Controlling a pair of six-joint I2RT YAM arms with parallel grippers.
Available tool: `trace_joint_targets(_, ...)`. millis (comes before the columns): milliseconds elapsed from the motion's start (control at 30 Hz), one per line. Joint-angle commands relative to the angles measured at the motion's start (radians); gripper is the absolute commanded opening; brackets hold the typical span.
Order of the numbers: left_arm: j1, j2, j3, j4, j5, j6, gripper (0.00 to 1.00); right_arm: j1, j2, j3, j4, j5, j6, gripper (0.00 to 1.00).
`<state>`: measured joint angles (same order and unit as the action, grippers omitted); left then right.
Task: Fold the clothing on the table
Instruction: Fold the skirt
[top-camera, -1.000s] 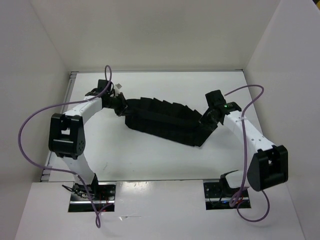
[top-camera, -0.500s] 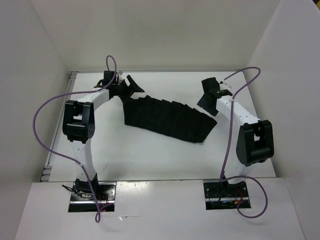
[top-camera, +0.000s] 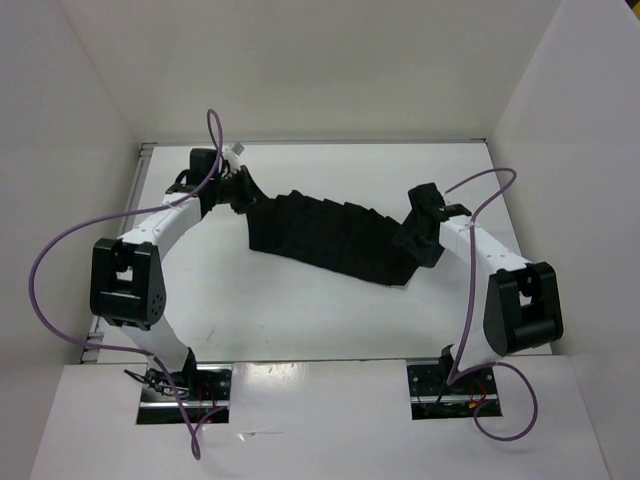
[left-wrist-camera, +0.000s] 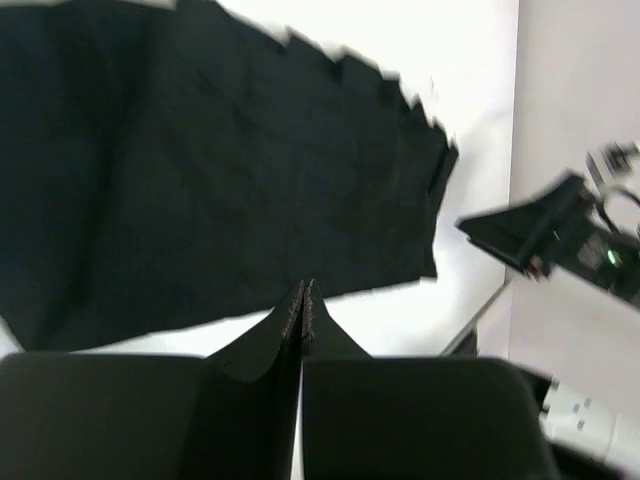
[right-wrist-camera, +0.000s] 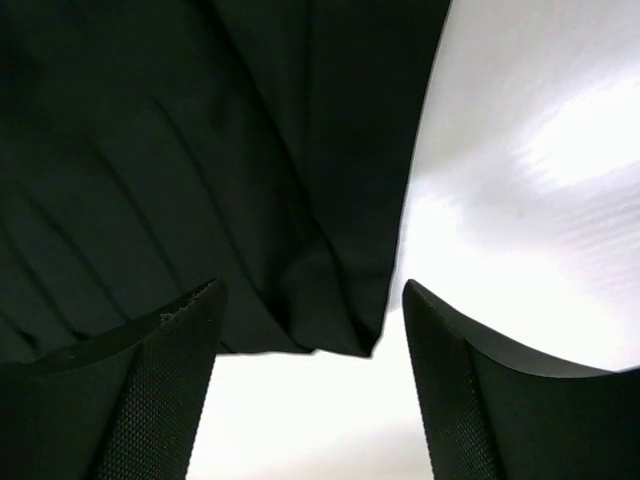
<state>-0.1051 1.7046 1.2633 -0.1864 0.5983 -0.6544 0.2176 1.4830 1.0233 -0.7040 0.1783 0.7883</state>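
Note:
The clothing (top-camera: 330, 235), a black pleated skirt, lies flat across the middle of the white table (top-camera: 300, 320), slanting from back left to front right. My left gripper (top-camera: 243, 195) sits at its left end. In the left wrist view this gripper (left-wrist-camera: 303, 290) is shut with nothing between its fingers, and the skirt (left-wrist-camera: 200, 170) spreads out beyond the tips. My right gripper (top-camera: 418, 243) hovers at the skirt's right end. It stands open (right-wrist-camera: 312, 290) in the right wrist view, with a corner of the skirt (right-wrist-camera: 200, 150) between and beyond its fingers (right-wrist-camera: 170, 350), which do not pinch it.
White walls (top-camera: 560, 110) enclose the table at the back and both sides. Purple cables (top-camera: 60, 250) loop off both arms. The arm bases (top-camera: 180, 385) stand at the near edge. The right arm (left-wrist-camera: 560, 230) shows in the left wrist view.
A second ago both grippers held the skirt's ends, then let go. The left is now higher and shut, the right lower and open. The skirt lies about as wide as before.

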Motion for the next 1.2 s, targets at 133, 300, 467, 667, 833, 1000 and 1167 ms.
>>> trace_joint_targets(133, -0.034, -0.094, -0.068, 0.002, 0.083, 0.102, 0.00, -0.004, 0.066, -0.063, 0.041, -0.132, 0.002, 0.77)
trace_joint_targets(300, -0.064, -0.094, -0.090, -0.031, -0.012, 0.136, 0.00, -0.004, 0.131, -0.083, 0.061, -0.151, 0.002, 0.77)
trace_joint_targets(467, -0.088, -0.094, -0.059, -0.042, -0.035, 0.136, 0.00, -0.004, 0.200, -0.092, 0.086, -0.160, 0.012, 0.77)
trace_joint_targets(667, -0.182, -0.004, 0.030, -0.079, -0.035, 0.216, 0.00, -0.004, 0.243, -0.072, 0.172, -0.180, 0.022, 0.26)
trace_joint_targets(833, -0.313, 0.186, 0.236, -0.192, -0.069, 0.363, 0.00, -0.004, 0.243, -0.026, 0.182, -0.148, 0.012, 0.00)
trace_joint_targets(1000, -0.373, 0.299, 0.358, -0.239, -0.201, 0.352, 0.00, 0.014, 0.223, -0.026, 0.173, -0.138, 0.012, 0.00)
trace_joint_targets(1167, -0.406, 0.369, 0.381, -0.272, -0.316, 0.329, 0.00, 0.014, 0.189, -0.026, 0.164, -0.138, 0.012, 0.00)
